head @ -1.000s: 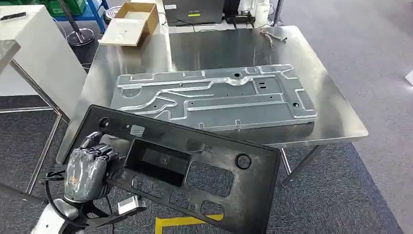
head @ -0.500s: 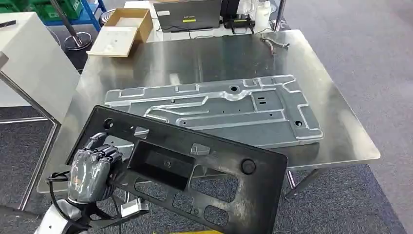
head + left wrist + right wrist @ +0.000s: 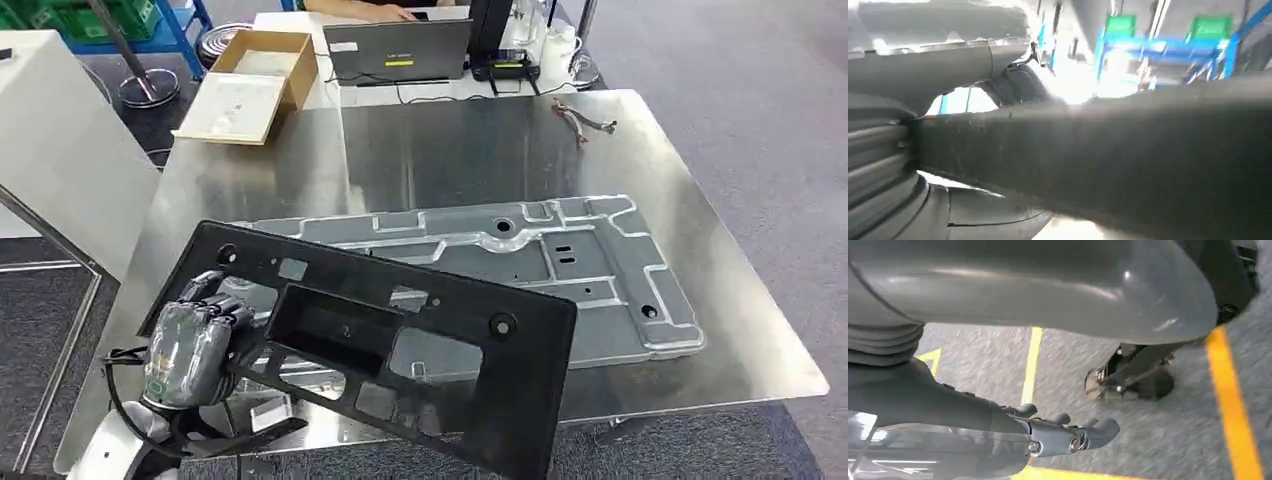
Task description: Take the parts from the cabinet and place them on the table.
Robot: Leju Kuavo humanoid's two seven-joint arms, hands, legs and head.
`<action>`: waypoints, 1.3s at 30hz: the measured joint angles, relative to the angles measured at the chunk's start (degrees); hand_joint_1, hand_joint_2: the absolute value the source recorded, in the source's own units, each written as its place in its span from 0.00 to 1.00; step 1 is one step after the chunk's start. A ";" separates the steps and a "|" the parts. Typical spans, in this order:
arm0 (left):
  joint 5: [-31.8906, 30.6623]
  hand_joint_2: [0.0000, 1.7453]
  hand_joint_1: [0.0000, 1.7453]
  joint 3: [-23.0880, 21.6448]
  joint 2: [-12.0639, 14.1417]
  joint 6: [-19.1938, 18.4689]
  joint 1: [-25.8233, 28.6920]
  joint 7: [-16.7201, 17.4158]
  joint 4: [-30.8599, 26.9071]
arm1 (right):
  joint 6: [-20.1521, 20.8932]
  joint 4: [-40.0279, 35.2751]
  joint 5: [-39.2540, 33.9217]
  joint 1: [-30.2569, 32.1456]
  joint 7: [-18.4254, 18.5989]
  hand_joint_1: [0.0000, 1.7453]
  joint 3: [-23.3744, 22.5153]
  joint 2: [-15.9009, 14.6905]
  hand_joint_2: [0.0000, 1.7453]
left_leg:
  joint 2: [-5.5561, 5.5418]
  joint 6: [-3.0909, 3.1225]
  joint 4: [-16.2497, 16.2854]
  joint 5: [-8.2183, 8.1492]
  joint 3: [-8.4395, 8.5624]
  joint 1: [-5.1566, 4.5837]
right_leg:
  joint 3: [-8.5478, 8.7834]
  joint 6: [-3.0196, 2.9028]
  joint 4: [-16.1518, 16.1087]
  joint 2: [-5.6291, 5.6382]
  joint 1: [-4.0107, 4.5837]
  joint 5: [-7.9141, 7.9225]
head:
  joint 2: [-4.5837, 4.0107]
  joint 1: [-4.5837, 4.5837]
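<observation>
steel table [image 3: 480,140] on grey carpet [image 3: 760,100]; metal plate [image 3: 600,270] lies there; left hand [image 3: 190,345] holds black panel [image 3: 400,345] over it; right hand [image 3: 1068,435] holds nothing, fingers apart.

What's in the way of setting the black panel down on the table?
The metal plate already lies across the middle of the table, and the black panel, gripped by the left hand, overlaps its near edge. Bare tabletop remains behind the plate.

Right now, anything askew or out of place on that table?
The black panel in the left hand sits skewed across the grey metal plate's near corner, jutting past the table edge. Loose wires lie at the far side.
</observation>
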 joint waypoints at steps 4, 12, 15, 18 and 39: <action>1.79 1.00 1.00 0.02 -0.31 -7.09 -0.89 3.16 2.71 | -0.15 0.04 -0.53 0.25 0.26 0.00 0.24 0.83 0.00 | -0.35 0.16 -0.05 -2.29 2.59 0.00 | -6.63 0.07 1.93 -0.03 0.15 -4.51 | 0.00 0.02; -2.21 1.00 1.00 0.57 -0.42 -6.70 -2.40 4.42 7.15 | -0.68 0.24 -1.07 0.56 0.57 0.00 1.11 0.90 0.00 | -0.55 -2.26 1.43 -5.73 5.45 -0.25 | -5.50 -2.16 -10.45 0.00 0.64 8.82 | 0.00 0.02; -2.23 1.00 0.00 0.72 -0.42 -6.18 -2.63 4.42 7.89 | -0.59 0.24 -1.16 0.52 0.59 0.00 1.46 0.59 0.00 | -0.11 -3.48 9.91 -8.64 0.82 0.42 | -4.14 -2.75 -11.43 -0.13 0.42 8.47 | 0.00 0.00; -2.65 1.00 0.00 0.92 -0.42 -5.68 -2.32 4.82 8.57 | -0.39 0.22 -1.29 0.46 0.59 0.00 1.57 0.05 0.00 | -0.10 -4.39 17.21 -12.01 -4.87 1.14 | -3.54 -2.66 -11.41 -0.10 0.32 7.68 | 0.00 0.00; 1.16 0.00 0.00 1.77 -1.07 -7.66 -2.09 4.62 9.03 | -0.72 0.22 -2.30 0.31 0.61 0.00 2.38 0.55 0.00 | -0.04 -1.15 0.83 -1.57 0.30 -0.09 | -0.56 -1.06 -13.92 -0.37 0.06 7.36 | 0.00 0.02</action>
